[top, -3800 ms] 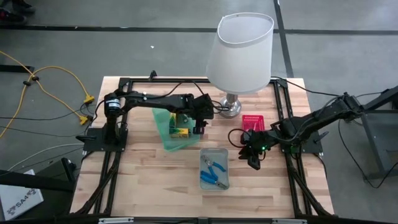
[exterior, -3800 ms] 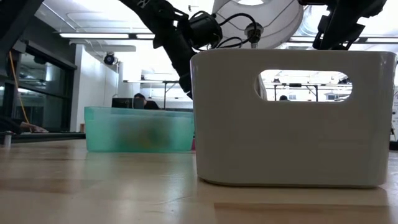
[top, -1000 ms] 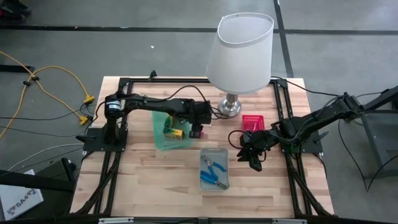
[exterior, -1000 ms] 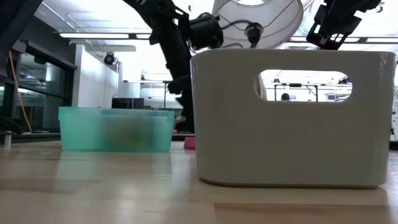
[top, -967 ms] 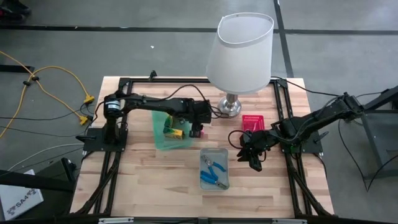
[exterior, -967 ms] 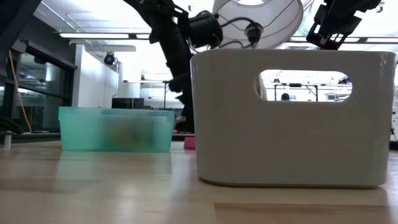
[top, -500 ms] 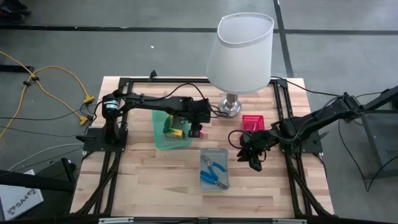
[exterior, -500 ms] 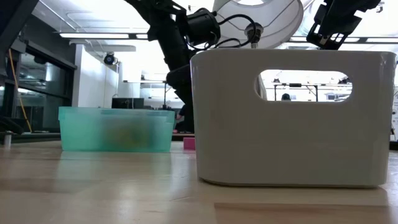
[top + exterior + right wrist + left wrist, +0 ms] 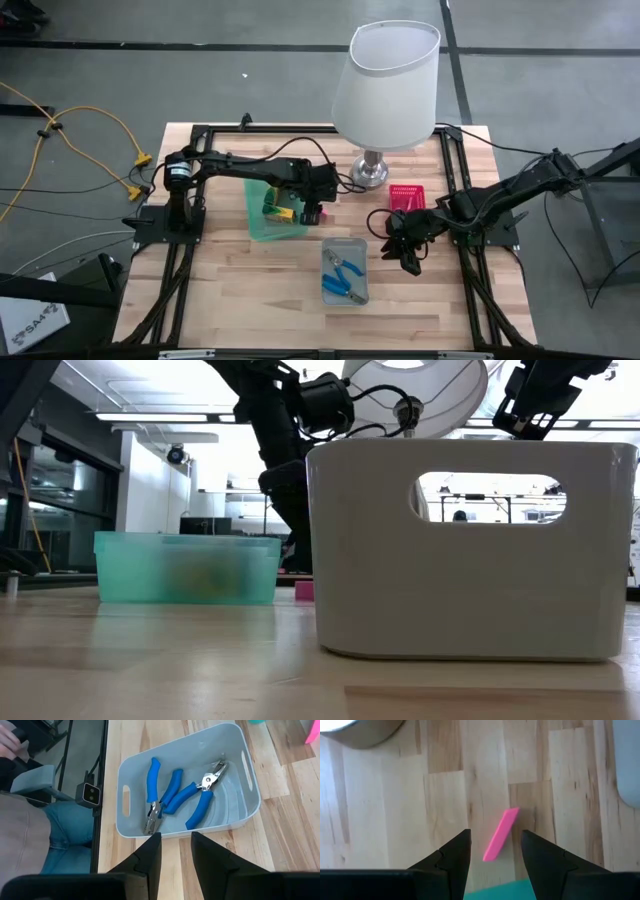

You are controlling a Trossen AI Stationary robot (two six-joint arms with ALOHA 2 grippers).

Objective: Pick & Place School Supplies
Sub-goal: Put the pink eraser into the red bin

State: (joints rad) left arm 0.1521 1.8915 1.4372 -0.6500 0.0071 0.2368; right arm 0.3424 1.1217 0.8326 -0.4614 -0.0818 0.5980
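A flat pink bar [image 9: 500, 834] is seen lying on the counter [image 9: 445, 810] between the spread fingers of the left gripper [image 9: 495, 851], beside the green tray [image 9: 268, 212].

1. the left tool [image 9: 314, 207] hangs just past the right edge of the green tray [image 9: 256, 225], near the lamp [image 9: 385, 80].
2. yellow-and-green pieces [image 9: 278, 208] sit in that tray.
3. the right tool [image 9: 404, 247] is between the pink tray [image 9: 407, 196] and the grey tray [image 9: 346, 296], which holds blue-handled pliers [image 9: 343, 270].
4. all this sits on the wooden table [image 9: 230, 290].
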